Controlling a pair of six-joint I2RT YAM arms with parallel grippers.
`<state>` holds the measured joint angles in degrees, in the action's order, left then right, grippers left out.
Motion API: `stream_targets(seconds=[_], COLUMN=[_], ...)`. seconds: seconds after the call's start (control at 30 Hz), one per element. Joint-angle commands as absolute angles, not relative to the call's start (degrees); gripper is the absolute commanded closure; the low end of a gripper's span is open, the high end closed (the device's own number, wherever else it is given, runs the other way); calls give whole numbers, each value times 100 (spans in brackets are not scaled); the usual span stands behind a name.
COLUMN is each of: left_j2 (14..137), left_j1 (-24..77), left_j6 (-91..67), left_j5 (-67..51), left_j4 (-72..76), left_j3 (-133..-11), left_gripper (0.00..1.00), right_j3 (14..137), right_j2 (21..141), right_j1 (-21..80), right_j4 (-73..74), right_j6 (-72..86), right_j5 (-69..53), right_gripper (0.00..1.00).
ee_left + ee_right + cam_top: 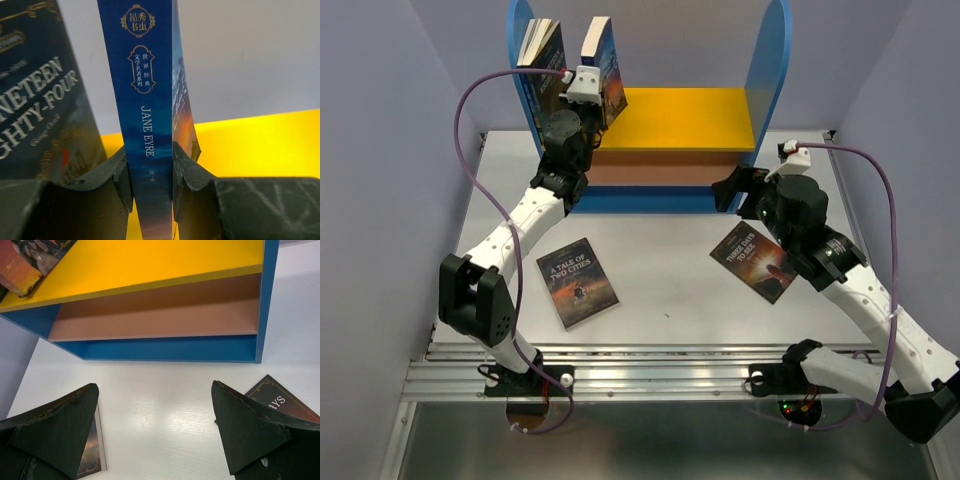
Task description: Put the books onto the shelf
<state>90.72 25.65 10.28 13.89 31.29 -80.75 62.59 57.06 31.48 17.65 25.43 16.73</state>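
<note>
The step in hand is shelving a second book. The left claw (150, 187) is clenched on the spine of Jane Eyre (147, 100), one finger on each cover. It holds the book upright over the left end of the yellow upper board (685, 118) of the shelf (772, 80), at the upper left of the overhead view. Just left of it, Nineteen Eighty-Four (40, 105) stands on end and seems to lean against the left blue panel, so it looks already placed. Whether the foot of Jane Eyre rests on the board cannot be told, since the claw hides it. As I judge it, the next move calls for easing the book down until its lower edge sits on the yellow board and tipping it toward its neighbour for support. The claw should then release and back straight out without brushing either volume, because a thin paperback left free-standing would likely topple. The right claw (735, 187) is released, jaws spread wide, well above the surface (670, 300) in front of the shelf at centre right. Three Days to See (752, 262) lies flat just below it in the frame, a likely next pickup. A Tale of Two Cities (578, 282) lies flat at lower centre left, well apart.
</note>
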Motion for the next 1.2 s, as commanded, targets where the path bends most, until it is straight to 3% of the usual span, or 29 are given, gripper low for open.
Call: stream_targets(seconds=[0.0,0.27,0.47,1.17], left_j2=[8806,8719,8613,8402], left_j1=[2487,2365,2189,1969], left_j6=[1187,1467,1775,1265], left_j5=[1836,2812,2848,3032], left_j4=[4553,4929,6037,6284], left_j3=[-8657,-8237,-7612,-7049], left_gripper=[100,100,100,100], right_j3=[6583,6583,6583,6574], right_j2=[5757,5845,5845,5766], right_j1=[3129,3129,3129,3129], right_j4=[1670,1661,1661,1661], right_j6=[2382,2320,2277,2276], right_j5=[1863,1863,1828,1670], right_gripper=[0,0,0,0])
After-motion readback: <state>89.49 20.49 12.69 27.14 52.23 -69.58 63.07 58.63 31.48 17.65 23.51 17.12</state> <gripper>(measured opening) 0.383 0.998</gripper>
